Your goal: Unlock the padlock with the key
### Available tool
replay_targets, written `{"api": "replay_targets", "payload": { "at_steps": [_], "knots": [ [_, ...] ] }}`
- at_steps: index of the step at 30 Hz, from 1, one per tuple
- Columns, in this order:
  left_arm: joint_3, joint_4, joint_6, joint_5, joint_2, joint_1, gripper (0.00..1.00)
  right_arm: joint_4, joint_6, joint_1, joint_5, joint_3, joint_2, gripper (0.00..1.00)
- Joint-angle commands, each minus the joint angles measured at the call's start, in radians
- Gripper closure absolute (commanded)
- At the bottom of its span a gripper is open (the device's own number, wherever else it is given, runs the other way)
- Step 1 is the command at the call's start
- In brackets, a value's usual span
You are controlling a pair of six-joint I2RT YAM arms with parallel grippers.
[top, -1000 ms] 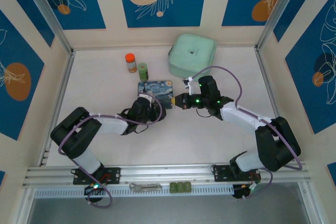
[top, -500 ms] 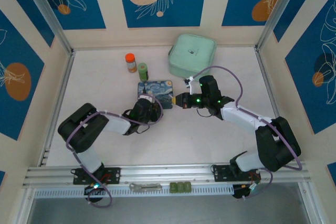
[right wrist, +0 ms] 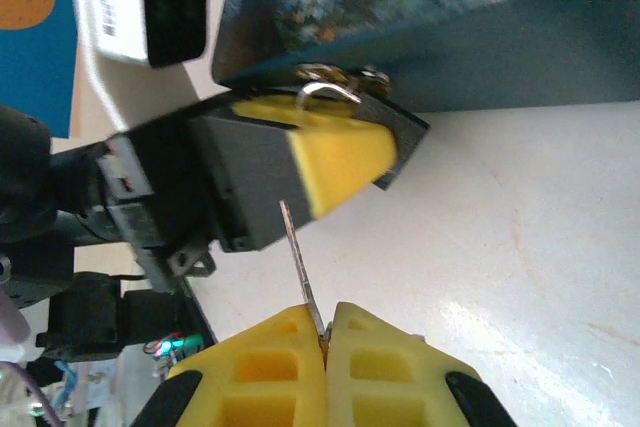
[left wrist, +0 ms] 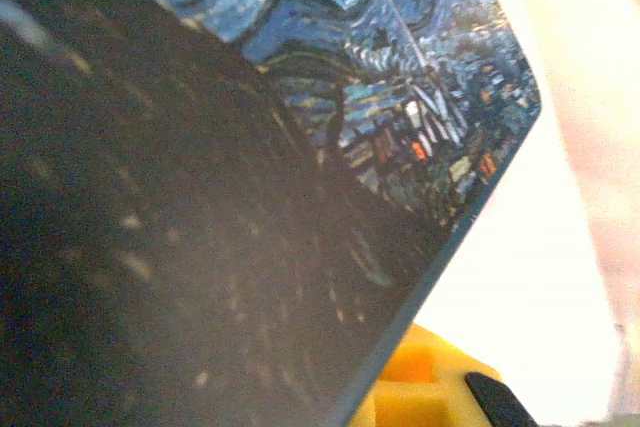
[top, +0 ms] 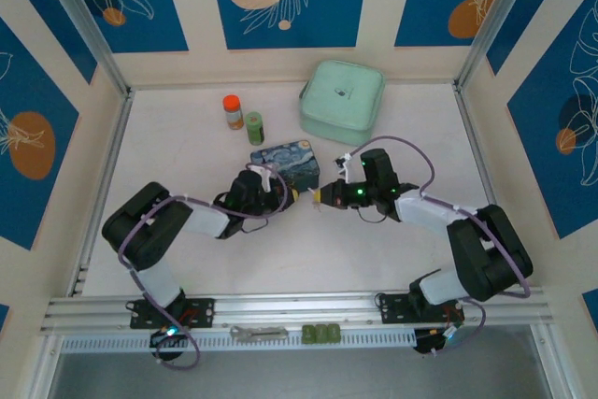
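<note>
Both arms meet mid-surface, just in front of the starry-night tin (top: 285,162). The left gripper (top: 285,195) comes in from the left with its tips at the tin's near edge. The right gripper (top: 320,197) faces it from the right, with a small gap between the two. On the right wrist camera, the right gripper's yellow pads (right wrist: 285,367) are pressed together on the key (right wrist: 297,257). They pinch it by its head, and the thin silvery blade stands straight out of the pads. The blade points at the dark underside of the left gripper's finger, and I cannot tell whether its tip touches there. The left gripper is closed down narrow on the padlock (right wrist: 326,93). The silvery shackle pokes out above the fingers, close against the tin's blue side wall, and the body is mostly hidden between the pads. The key is apart from the padlock, below it in this view, and is not in the keyhole. The left wrist camera sits very close to the tin's painted lid (left wrist: 400,97), and much of that view is a dark blur. Farther back on the surface (top: 187,165) stand an orange-capped bottle (top: 233,111) and a green bottle (top: 254,122), just beside each other. A mint-green case (top: 343,98) lies to their right. A flat grey tool (top: 259,332) lies on the front rail.
</note>
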Motion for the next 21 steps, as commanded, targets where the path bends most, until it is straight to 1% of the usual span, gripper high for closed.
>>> {"api": "replay_targets", "payload": {
  "at_steps": [1, 6, 8, 10, 13, 17, 21],
  "knots": [
    [0.006, 0.230, -0.133, 0.140, 0.022, 0.024, 1.00, 0.061, 0.056, -0.018, -0.113, -0.022, 0.028, 1.00],
    [0.023, 0.471, -0.319, 0.167, 0.123, 0.033, 1.00, 0.128, 0.107, -0.039, -0.154, -0.047, 0.067, 1.00],
    [0.028, 0.570, -0.369, 0.177, 0.169, 0.033, 1.00, 0.158, 0.142, -0.054, -0.156, -0.058, 0.084, 1.00],
    [0.031, 0.634, -0.405, 0.179, 0.212, 0.033, 1.00, 0.225, 0.178, -0.069, -0.184, -0.079, 0.098, 1.00],
    [0.033, 0.654, -0.420, 0.184, 0.231, 0.033, 1.00, 0.250, 0.191, -0.079, -0.203, -0.086, 0.111, 1.00],
    [0.041, 0.654, -0.417, 0.205, 0.212, 0.033, 1.00, 0.264, 0.183, -0.101, -0.223, -0.089, 0.129, 1.00],
    [0.053, 0.654, -0.426, 0.230, 0.214, 0.033, 1.00, 0.311, 0.195, -0.106, -0.270, -0.071, 0.161, 1.00]
  ]
}}
